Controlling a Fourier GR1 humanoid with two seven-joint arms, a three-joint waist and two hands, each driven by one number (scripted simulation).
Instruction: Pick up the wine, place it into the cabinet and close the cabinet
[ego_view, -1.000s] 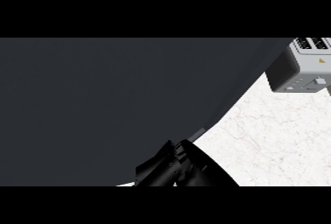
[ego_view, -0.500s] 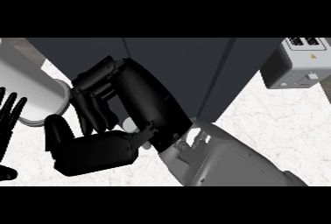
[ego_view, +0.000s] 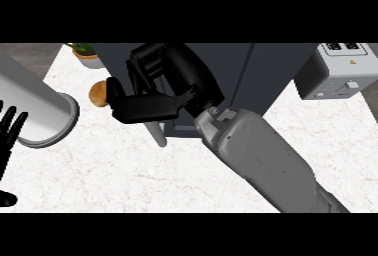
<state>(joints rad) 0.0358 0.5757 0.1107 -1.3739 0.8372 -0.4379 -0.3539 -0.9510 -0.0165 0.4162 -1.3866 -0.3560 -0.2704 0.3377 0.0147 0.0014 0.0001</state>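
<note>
The dark grey cabinet (ego_view: 273, 75) stands at the back centre of the counter. Its grey bar handle (ego_view: 156, 134) hangs down near its lower left corner. My right hand (ego_view: 166, 82) lies against the cabinet's front, with loosely bent fingers spread on the panel and the thumb low at the left. Nothing shows inside its grasp. The grey right forearm (ego_view: 258, 160) runs down to the lower right. My left hand (ego_view: 9, 135) rests open at the left edge, fingers up. No wine bottle is in view.
A large light grey cylinder (ego_view: 37, 115) stands at the left beside the left hand. A brown round item (ego_view: 97, 94) and a potted plant (ego_view: 88, 54) sit behind it. A silver toaster (ego_view: 339, 70) stands at the back right on the white marble counter (ego_view: 148, 180).
The dark panel that filled the view a second ago has swung back to the rear. My right hand has moved up and away with it, and the left hand and counter now show.
</note>
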